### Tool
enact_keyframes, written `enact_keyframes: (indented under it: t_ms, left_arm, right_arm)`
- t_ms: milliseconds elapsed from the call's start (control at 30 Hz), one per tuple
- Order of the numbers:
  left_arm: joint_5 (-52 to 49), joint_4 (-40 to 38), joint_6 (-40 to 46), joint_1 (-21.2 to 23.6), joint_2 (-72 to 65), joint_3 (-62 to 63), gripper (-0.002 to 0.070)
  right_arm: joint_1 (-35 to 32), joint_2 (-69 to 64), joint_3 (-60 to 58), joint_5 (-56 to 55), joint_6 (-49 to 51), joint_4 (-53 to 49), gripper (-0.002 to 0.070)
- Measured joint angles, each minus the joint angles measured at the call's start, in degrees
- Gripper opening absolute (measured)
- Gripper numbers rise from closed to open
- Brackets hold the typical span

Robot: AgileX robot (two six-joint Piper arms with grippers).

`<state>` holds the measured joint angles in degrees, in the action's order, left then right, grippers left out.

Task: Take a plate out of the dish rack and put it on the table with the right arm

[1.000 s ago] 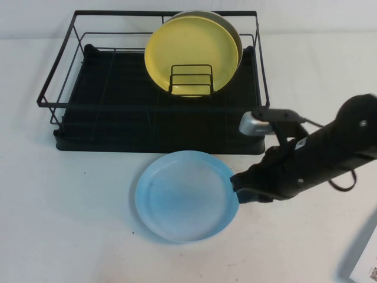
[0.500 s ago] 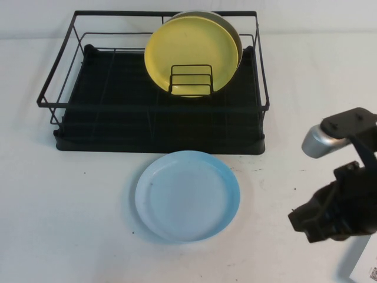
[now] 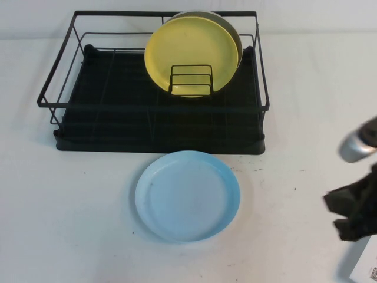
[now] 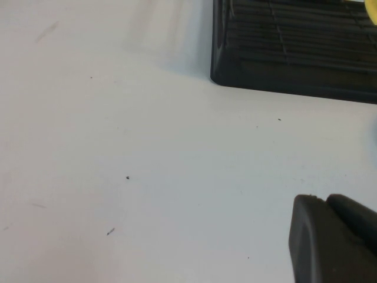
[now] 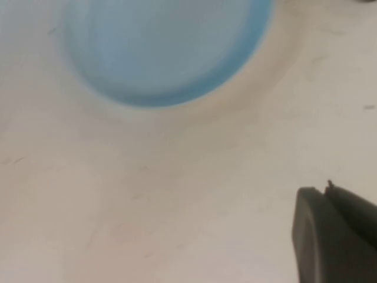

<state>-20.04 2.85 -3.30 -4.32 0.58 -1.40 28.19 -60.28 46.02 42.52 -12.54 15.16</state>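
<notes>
While the table [image 3: 70, 224] is carrying the dish rack [image 3: 153, 124] at its far side, I am seeing the plate [image 3: 187, 196] lying flat just before it, the right tool [image 3: 352, 215] sitting closed, empty, well right, and the left tool [image 4: 333, 242], state unclear, hovering over bare table.

In the high view the right end effector [image 3: 353, 215] is cut by the right edge, but its fingers can still be made out there. The olive-grey plate [image 3: 234, 29] is almost fully hidden behind the yellow plate [image 3: 191, 53]. In the right wrist view the plate [image 5: 165, 50] is blurred and cut by the top edge. The left end effector [image 4: 333, 239] appears only as a dark corner, and the dish rack [image 4: 294, 50] only partly.
</notes>
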Motion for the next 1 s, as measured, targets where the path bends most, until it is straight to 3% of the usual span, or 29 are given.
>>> enact_keyframes:
  t_ms: [267, 533, 700, 1000]
  left_arm:
    - [0.0, 0.0, 0.0, 0.0, 0.0, 0.0, -0.0004]
    - [0.0, 0.0, 0.0, 0.0, 0.0, 0.0, -0.0004]
    - [0.0, 0.0, 0.0, 0.0, 0.0, 0.0, -0.0004]
    - [0.0, 0.0, 0.0, 0.0, 0.0, 0.0, -0.0004]
  right_arm:
    - [-14.9, 20.1, -22.8, -16.7, -0.1, -3.2, -0.0018]
    - [-21.8, 48.6, -41.3, -32.4, -0.1, -3.4, -0.0018]
    - [-24.2, 59.9, -45.0, -32.7, -0.1, -3.4, -0.0018]
    - [-24.6, 60.7, -45.5, -31.1, -0.1, -3.4, -0.0018]
